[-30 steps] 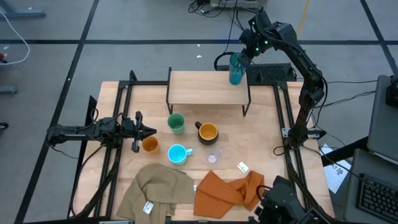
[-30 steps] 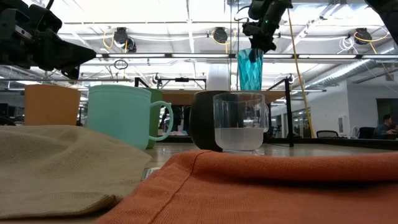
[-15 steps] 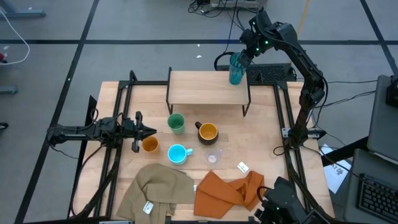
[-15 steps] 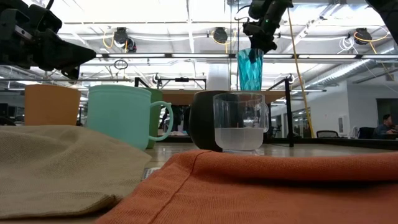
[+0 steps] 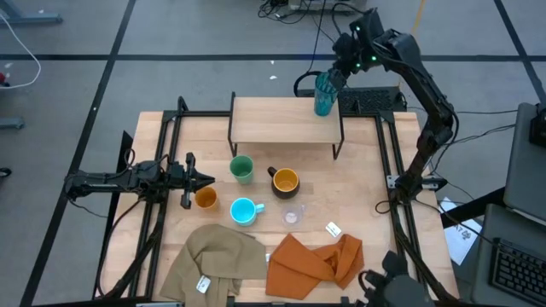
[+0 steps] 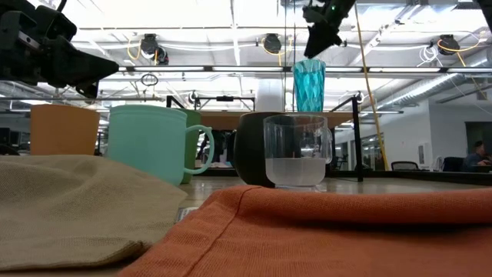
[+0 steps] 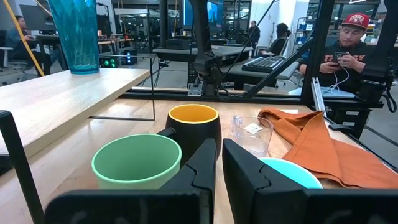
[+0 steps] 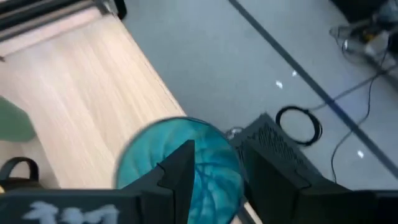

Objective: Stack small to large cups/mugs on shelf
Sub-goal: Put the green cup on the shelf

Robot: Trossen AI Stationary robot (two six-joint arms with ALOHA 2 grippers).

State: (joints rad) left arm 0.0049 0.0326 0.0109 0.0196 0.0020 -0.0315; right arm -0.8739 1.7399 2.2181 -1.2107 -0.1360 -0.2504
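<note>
The tall teal tumbler [image 5: 323, 94] [image 6: 309, 85] stands upright on its base at the far right corner of the shelf [image 5: 286, 119]. My right gripper [image 6: 319, 42] [image 8: 214, 152] hovers open just above its rim, touching nothing. On the tabletop in front of the shelf stand the green cup [image 5: 242, 169], the black mug [image 5: 284, 181], the orange cup [image 5: 205, 199], the light blue mug [image 5: 244, 211] and the clear cup [image 5: 293, 215]. My left gripper [image 5: 209, 180] [image 7: 217, 155] waits shut at the table's left, beside the orange cup.
A tan cloth [image 5: 217, 260] and an orange cloth [image 5: 316, 260] lie along the near edge, with a small white tag [image 5: 333, 228] beside them. A black keyboard [image 5: 371, 100] sits behind the shelf's right end. The left and middle of the shelf top are bare wood.
My right gripper has let go of the teal tumbler's rim and risen clear of it, drawing slightly toward the far right. The tumbler stays upright where it was on the shelf.
</note>
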